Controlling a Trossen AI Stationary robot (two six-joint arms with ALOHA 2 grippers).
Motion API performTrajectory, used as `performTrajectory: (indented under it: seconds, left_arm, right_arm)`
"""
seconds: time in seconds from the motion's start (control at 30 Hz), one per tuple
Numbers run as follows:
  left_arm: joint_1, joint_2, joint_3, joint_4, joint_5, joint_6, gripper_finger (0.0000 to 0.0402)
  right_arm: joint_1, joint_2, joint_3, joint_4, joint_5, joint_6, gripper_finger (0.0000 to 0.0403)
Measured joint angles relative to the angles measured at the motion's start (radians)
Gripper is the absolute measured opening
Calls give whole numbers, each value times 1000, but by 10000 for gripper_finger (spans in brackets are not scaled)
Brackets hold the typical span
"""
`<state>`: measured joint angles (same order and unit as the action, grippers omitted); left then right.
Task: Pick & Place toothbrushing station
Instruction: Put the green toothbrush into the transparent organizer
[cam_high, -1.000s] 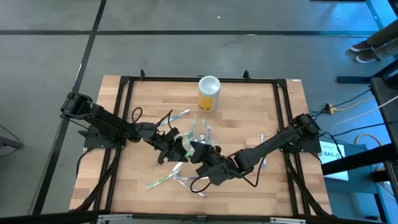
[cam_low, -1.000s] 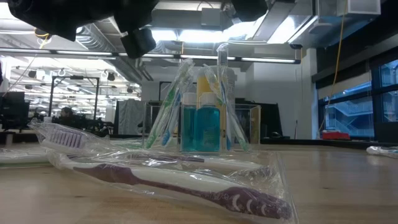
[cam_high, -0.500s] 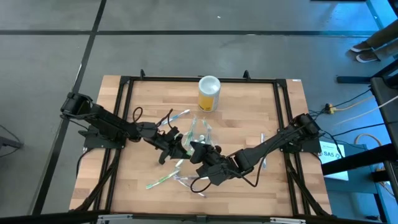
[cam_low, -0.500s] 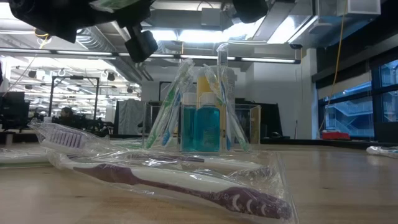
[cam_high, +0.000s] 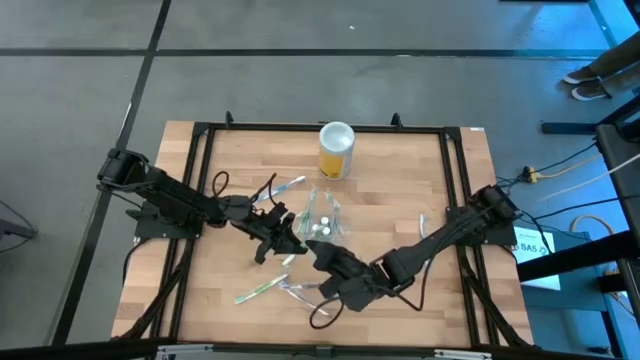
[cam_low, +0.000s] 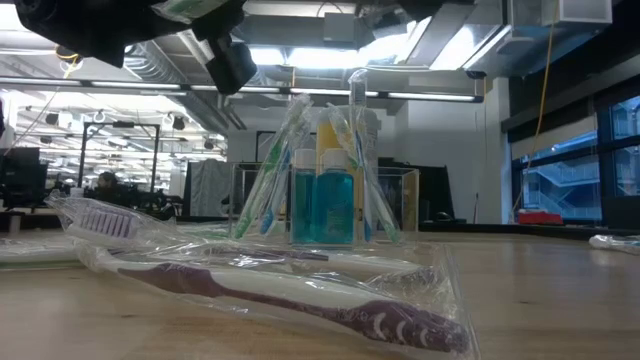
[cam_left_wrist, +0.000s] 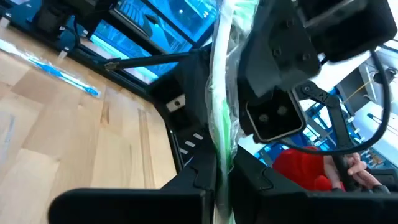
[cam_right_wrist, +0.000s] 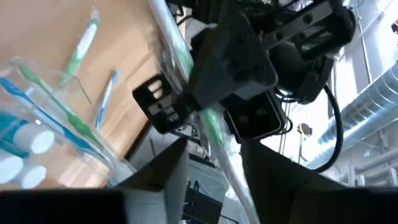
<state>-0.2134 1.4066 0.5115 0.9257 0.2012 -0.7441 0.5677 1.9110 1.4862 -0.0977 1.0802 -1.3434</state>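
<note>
The left hand (cam_high: 285, 240) pinches a wrapped green toothbrush (cam_left_wrist: 222, 124) above the counter (cam_high: 400, 190). Just beyond its fingertips stands the clear toothbrushing station (cam_high: 322, 215), holding brushes and blue bottles. The right hand (cam_high: 322, 258), beside the left one, has its fingers partly spread around the same toothbrush without gripping it.

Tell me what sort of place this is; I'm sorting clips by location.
Probably an open-plan robotics lab or workshop. The butcher-block table sits in a black metal frame on a grey concrete floor. The low view shows exposed ceiling ducts, strip lights and distant workstations.
</note>
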Motion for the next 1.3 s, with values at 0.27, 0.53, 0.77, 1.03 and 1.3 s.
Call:
performTrajectory:
  seconds: [0.27, 0.53, 0.77, 1.03, 1.3]
  left_arm:
    - [0, 0, 0, -6, 0, 3, 15]
    - [0, 0, 0, -10, -3, 91, 15]
    - [0, -1, 0, -76, -116, 275, 15]
    - [-7, -4, 0, -162, -375, 478, 15]
    - [-41, -7, 0, -124, -757, 716, 15]
  right_arm:
    - [53, 0, 0, 1, 42, -6, 212]
    - [116, -2, 0, 0, 171, 149, 210]
    - [119, -5, 0, 0, 453, 573, 189]
    - [112, -5, 0, -4, 490, 860, 163]
    - [130, -5, -1, -11, 490, 966, 148]
